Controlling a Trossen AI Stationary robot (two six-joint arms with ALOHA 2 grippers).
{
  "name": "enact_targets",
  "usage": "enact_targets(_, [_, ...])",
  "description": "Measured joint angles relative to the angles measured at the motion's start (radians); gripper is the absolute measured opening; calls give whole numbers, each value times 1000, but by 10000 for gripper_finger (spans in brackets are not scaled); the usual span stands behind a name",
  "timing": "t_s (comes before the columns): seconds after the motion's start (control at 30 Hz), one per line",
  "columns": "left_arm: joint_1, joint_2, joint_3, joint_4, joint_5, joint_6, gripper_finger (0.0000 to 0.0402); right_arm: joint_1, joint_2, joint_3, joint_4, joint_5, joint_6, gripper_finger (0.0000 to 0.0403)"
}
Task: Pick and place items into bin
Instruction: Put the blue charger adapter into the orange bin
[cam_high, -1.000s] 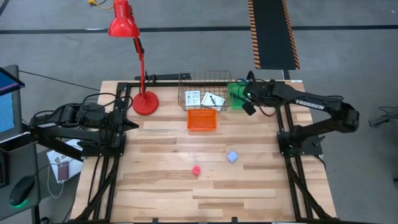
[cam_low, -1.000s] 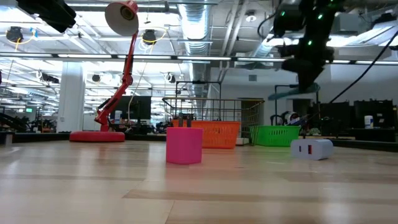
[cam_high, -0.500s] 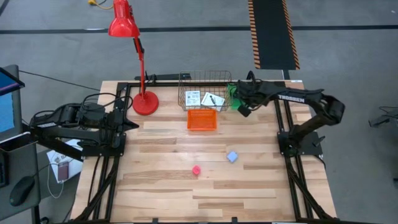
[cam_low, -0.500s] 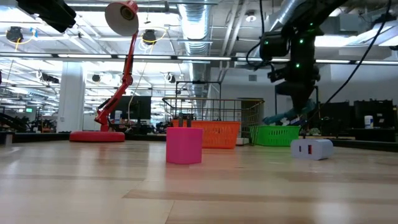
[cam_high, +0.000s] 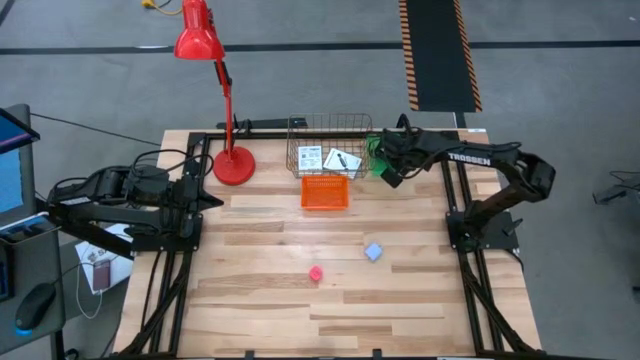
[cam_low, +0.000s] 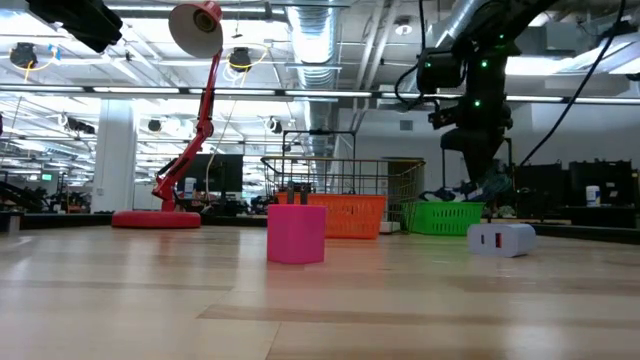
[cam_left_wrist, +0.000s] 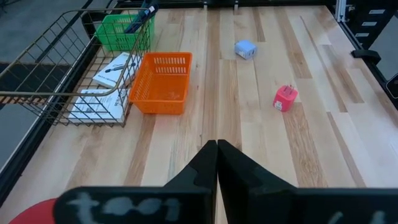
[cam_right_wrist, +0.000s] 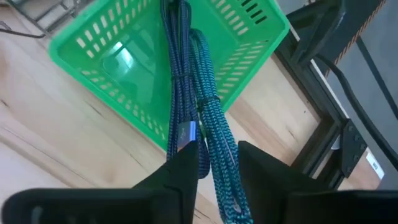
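Note:
My right gripper (cam_right_wrist: 214, 171) is at the table's far right, over the green basket (cam_right_wrist: 124, 68), and is open around a bundle of blue braided cable (cam_right_wrist: 208, 112). It also shows in the high view (cam_high: 389, 172) and the low view (cam_low: 484, 172). My left gripper (cam_left_wrist: 216, 149) is shut and empty at the table's left side. A small pink piece (cam_high: 315, 273) and a pale blue cube (cam_high: 373, 252) rest on the table's middle. Two white printed cards (cam_high: 327, 158) lie in the wire basket (cam_high: 330, 125). My right gripper has the cable bundle loose between its two fingers, near the bundle's near end (cam_right_wrist: 216, 152), beside a metal plug (cam_right_wrist: 186, 132). The fingers lie along the bundle. The bundle is lifted clear of the table and reaches forward over the green basket; whether its far end touches the basket I cannot tell.
An orange basket (cam_high: 325, 191) stands in front of the wire basket, between it and the loose pieces. A red desk lamp (cam_high: 232, 165) stands at the far left. Black frame rails (cam_high: 455, 190) run along the table's sides. Bare wood lies toward the near edge.
My right gripper has gone down and a little toward the table's left edge, to the green basket, with the cable. The cable, held high and about level before, now tips down at the basket.

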Motion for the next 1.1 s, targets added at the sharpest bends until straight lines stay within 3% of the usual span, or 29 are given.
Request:
enact_targets(0.23, [0,0,0,0,0,-2,0,14,-49,54,-20,-40,0,141])
enact_targets(0.57, [0,0,0,0,0,3,0,198,-137,116,-30,-289,-220,178])
enact_targets(0.73, [0,0,0,0,0,-5,0,325,-120,116,-99,-296,-313,181])
enact_targets(1.1, [0,0,0,0,0,2,0,607,18,116,-141,-297,-340,158])
